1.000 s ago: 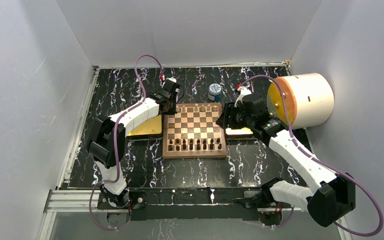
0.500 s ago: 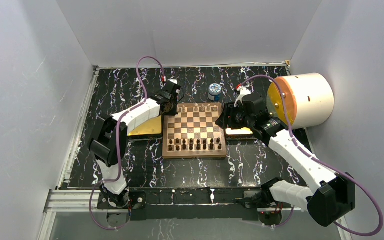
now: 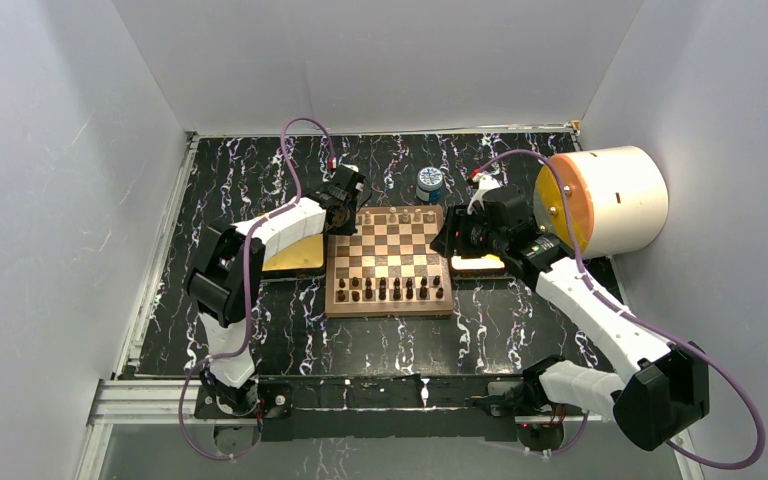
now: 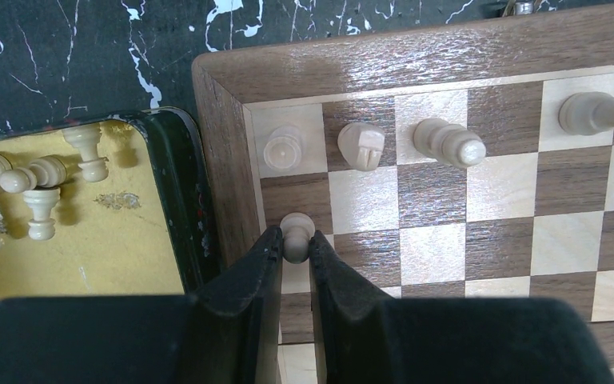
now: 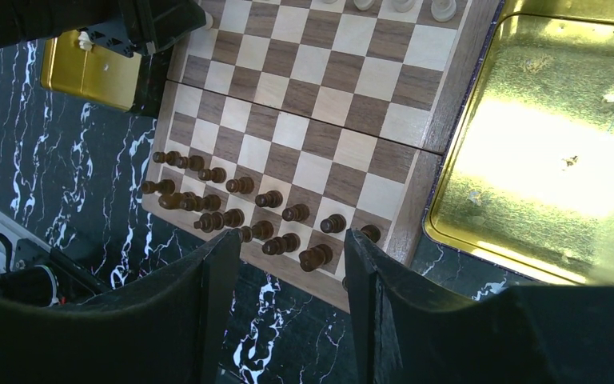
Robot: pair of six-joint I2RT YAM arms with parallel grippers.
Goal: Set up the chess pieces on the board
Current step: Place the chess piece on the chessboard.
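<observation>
In the left wrist view my left gripper (image 4: 295,242) is shut on a cream pawn (image 4: 297,225) over the board's (image 4: 436,240) left-hand column, one row in front of the back row. I cannot tell whether the pawn touches the wood. A cream rook (image 4: 285,149), knight (image 4: 362,146) and bishop (image 4: 448,142) stand on that back row, with another cream piece (image 4: 592,112) further right. Several cream pieces (image 4: 36,188) lie in the gold tray (image 4: 112,248) beside the board. My right gripper (image 5: 292,240) is open and holds nothing, above the board's (image 5: 320,104) right edge.
Two rows of dark pieces (image 5: 240,210) fill the board's near side. A bare gold tray (image 5: 552,144) lies right of the board. A small blue-and-white jar (image 3: 429,184) stands behind the board (image 3: 388,245). A large white cylinder (image 3: 610,200) sits at the far right.
My left arm has come down a little over the board's far left corner, with the pawn in its grip. The right arm has not moved.
</observation>
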